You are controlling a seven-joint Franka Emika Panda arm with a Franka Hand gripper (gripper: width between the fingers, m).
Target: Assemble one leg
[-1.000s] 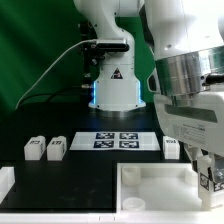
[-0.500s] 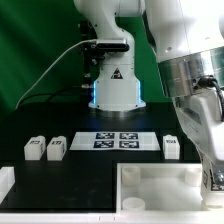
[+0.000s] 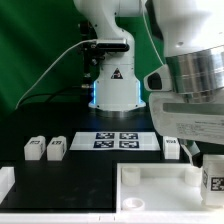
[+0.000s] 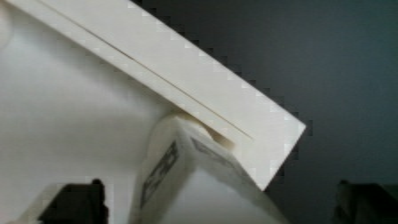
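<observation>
A leg point(image 3: 213, 181) with its tag facing out stands upright at the near corner of the white tabletop point(image 3: 160, 178), at the exterior view's right edge. My gripper point(image 3: 200, 160) hangs just above and around it. In the wrist view the leg point(image 4: 199, 175) rises between my gripper's point(image 4: 219, 205) dark fingertips point(image 4: 75, 202), which stand wide apart with a gap on each side of it. The tabletop's raised rim point(image 4: 196, 75) runs diagonally behind the leg. Two more legs point(image 3: 34, 148) point(image 3: 56, 148) lie at the exterior view's left, and one more leg point(image 3: 171, 147) lies behind the tabletop.
The marker board point(image 3: 115, 140) lies in front of the arm's base point(image 3: 115, 90). A white bracket point(image 3: 5, 182) stands at the exterior view's near left edge. A black cable point(image 3: 55, 65) arcs down behind the table on the left.
The hand has turned about the leg and lifted a little. The leg, half covered by the fingers before, now shows with its tag plain at the right edge. The tabletop has stayed put.
</observation>
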